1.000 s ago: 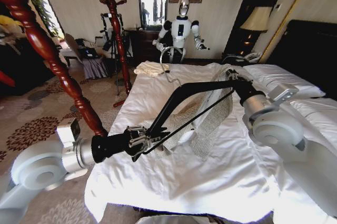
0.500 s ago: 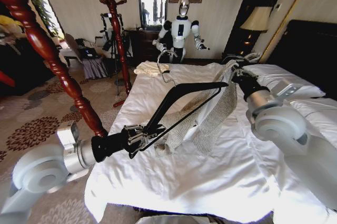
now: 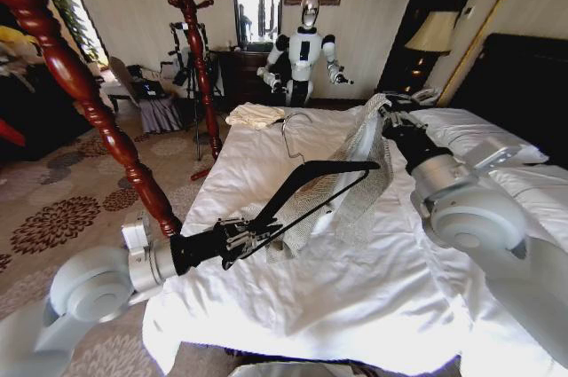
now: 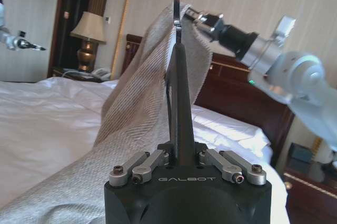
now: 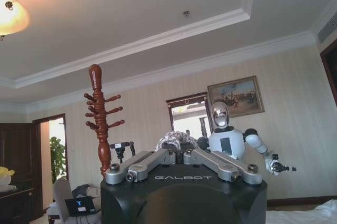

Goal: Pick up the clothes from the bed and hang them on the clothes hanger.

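Note:
My left gripper (image 3: pixel 251 233) is shut on one end of the thin black clothes hanger (image 3: pixel 311 177), which slants up over the bed (image 3: pixel 355 306) with its wire hook (image 3: pixel 297 124) uppermost. In the left wrist view the left gripper (image 4: pixel 181 153) pinches the hanger (image 4: pixel 178 92). My right gripper (image 3: pixel 384 111) is shut on the grey-beige knit clothes (image 3: pixel 355 191), lifting the top edge above the duvet while the rest trails onto the bed. The fabric (image 4: pixel 131 124) drapes right behind the hanger, with the right gripper (image 4: pixel 196 17) at its top. A tuft of knit (image 5: pixel 176 138) shows in my right gripper (image 5: pixel 178 150).
A reddish-brown coat stand pole (image 3: pixel 80 84) rises close at my left, another (image 3: pixel 195 40) farther back. A cream folded cloth (image 3: pixel 253 115) lies at the bed's far corner. A white robot (image 3: pixel 306 44) stands by the back wall. Pillows (image 3: pixel 470 129) and a dark headboard (image 3: pixel 524 84) are on the right.
The hanger has tilted lower, its far end and hook dropping toward the bed. My right gripper has carried the jacket's top edge a little up and to the left.

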Available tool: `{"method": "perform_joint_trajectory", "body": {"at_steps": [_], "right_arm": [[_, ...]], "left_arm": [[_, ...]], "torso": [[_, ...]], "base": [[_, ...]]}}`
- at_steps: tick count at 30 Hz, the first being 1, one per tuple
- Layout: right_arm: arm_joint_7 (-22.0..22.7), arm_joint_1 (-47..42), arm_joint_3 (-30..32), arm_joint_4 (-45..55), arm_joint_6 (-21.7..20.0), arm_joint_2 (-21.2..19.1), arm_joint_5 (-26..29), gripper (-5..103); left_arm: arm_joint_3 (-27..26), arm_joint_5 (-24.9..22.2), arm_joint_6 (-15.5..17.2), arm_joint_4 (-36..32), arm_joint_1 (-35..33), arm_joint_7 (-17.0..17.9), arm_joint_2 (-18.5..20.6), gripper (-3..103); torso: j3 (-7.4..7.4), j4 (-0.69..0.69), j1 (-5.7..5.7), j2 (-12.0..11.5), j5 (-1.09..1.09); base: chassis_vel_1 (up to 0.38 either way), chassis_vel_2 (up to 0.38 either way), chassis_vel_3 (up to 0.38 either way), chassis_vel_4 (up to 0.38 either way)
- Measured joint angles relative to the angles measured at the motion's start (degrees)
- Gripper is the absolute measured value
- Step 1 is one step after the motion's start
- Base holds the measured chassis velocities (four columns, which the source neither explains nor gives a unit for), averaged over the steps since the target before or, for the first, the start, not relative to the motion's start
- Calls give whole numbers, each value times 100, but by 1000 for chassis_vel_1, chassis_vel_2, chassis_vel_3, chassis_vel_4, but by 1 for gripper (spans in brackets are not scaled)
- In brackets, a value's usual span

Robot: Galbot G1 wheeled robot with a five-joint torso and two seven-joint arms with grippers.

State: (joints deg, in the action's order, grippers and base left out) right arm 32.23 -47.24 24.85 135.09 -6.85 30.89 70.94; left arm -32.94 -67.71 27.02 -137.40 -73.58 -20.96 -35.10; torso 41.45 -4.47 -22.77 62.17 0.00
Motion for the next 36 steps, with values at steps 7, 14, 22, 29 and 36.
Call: {"method": "perform_joint_trajectory", "body": {"at_steps": [7,14,22,29,36], "right_arm": [[355,-14,175,-128,-144,-91,-124,1],[516,-130,165,-119,-243,6,-145,1],[302,-163,-28,91,-193,72,-143,1],[272,-148,-86,129,-178,61,-181,1],[284,-153,-93,133,-179,67,-212,1]], "left_arm": [[-168,358,-246,425,-36,-79,-155,18],[-403,350,-412,727,215,-89,-185,18],[-314,300,-438,739,289,-85,-286,18],[-31,302,-381,272,-47,-107,-526,18],[199,291,-282,-12,-103,-98,-552,18]], "torso": [[0,0,0,0,0],[0,0,0,0,0],[0,0,0,0,0],[0,1,0,0,0],[0,0,0,0,1]], "base": [[0,0,0,0],[0,0,0,0],[0,0,0,0],[0,0,0,0],[0,0,0,0]]}}
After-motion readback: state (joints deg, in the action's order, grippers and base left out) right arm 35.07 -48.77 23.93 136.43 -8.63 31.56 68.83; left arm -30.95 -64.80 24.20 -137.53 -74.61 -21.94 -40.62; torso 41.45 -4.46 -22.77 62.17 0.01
